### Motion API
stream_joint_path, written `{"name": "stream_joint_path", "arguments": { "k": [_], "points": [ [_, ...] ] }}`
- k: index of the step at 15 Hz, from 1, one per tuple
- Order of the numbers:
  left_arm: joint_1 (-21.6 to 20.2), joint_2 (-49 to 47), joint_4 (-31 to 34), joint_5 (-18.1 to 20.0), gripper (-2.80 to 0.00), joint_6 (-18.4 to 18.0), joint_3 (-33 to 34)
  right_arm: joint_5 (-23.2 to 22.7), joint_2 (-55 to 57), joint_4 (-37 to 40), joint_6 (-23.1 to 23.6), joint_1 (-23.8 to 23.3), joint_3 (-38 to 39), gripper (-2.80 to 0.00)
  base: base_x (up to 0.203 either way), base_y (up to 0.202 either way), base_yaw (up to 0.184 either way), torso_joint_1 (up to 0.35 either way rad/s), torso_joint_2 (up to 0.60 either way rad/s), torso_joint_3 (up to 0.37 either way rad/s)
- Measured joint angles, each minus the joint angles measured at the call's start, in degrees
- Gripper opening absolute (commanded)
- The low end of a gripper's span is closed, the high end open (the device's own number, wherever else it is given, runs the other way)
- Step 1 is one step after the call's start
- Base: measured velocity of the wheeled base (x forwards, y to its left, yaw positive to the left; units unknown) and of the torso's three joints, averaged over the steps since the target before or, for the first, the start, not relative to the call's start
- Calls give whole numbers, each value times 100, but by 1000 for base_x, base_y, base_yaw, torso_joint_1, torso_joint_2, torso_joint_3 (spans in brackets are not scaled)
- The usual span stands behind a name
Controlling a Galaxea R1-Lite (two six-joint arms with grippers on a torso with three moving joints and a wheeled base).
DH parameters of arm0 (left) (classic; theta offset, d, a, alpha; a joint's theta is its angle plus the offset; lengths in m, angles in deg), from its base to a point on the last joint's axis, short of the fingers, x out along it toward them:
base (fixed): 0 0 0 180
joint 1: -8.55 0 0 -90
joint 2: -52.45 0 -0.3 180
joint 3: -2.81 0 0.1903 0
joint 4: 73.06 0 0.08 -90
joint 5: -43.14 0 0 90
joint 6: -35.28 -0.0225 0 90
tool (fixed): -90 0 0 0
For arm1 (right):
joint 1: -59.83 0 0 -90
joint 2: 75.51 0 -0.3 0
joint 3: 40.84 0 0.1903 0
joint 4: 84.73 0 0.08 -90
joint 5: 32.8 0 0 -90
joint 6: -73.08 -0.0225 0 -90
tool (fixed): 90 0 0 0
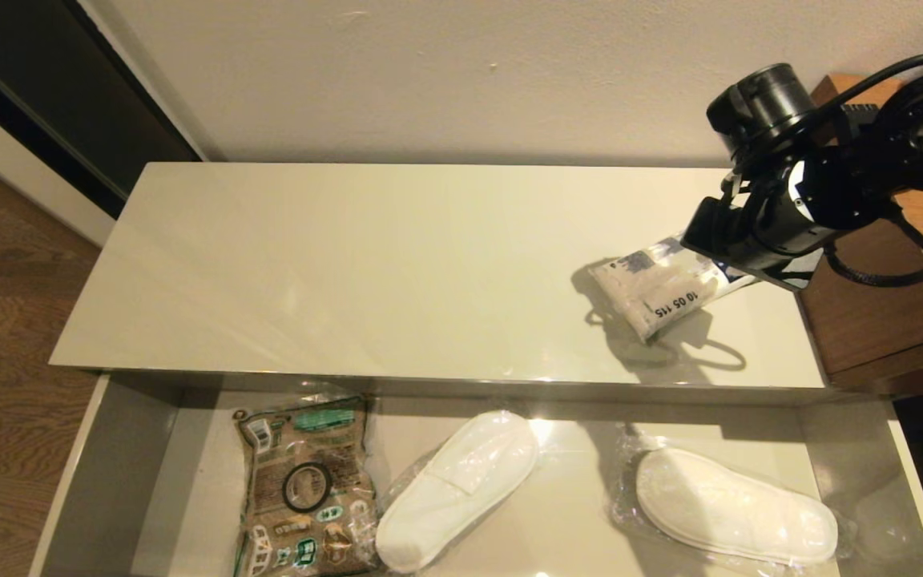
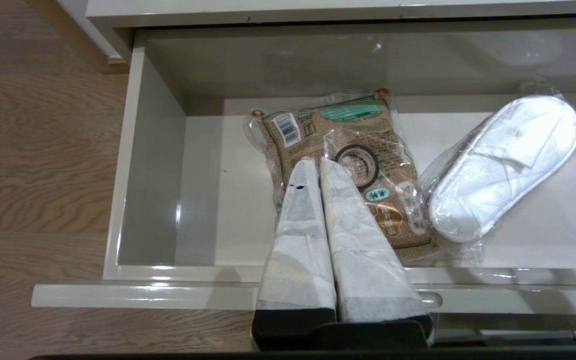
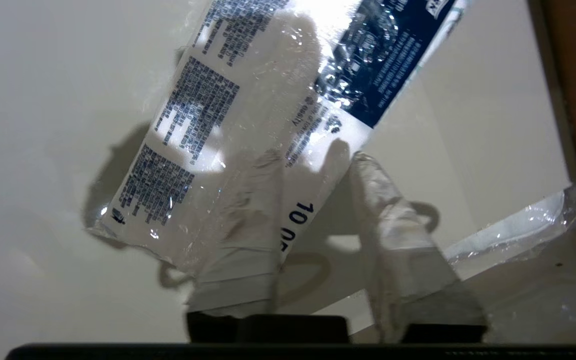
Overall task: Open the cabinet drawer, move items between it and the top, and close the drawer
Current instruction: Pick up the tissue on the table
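The cabinet drawer (image 1: 101, 481) stands pulled out under the cream top (image 1: 349, 264). In it lie a brown printed bag (image 1: 301, 489) with the black tape roll (image 1: 306, 486) resting on it, and two white slippers in clear plastic (image 1: 461, 489) (image 1: 734, 505). The white packet with blue print (image 1: 662, 290) lies on the top's right end. My right gripper (image 3: 315, 157) hangs over it, open, with one corner of the packet (image 3: 228, 125) between its fingers. My left gripper (image 2: 318, 162) is shut and empty above the drawer's front rim (image 2: 168, 295), pointing at the tape roll (image 2: 357, 166).
A taller brown wooden unit (image 1: 894, 320) stands against the top's right end, close behind my right arm. A white wall runs along the back. Wooden floor (image 1: 5, 336) lies to the left of the cabinet.
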Motion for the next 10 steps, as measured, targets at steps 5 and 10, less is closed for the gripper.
{"name": "stream_joint_path", "arguments": {
  "k": [5, 10],
  "points": [
    [0, 0, 0, 4, -280, -1, 0, -20, -161, -88, -67, -113, -6, 0, 0, 0, 0, 0, 0, 0],
    [0, 0, 0, 0, -280, -1, 0, -10, -53, -337, -562, -129, 82, 0, 0, 0, 0, 0, 0, 0]
  ]
}}
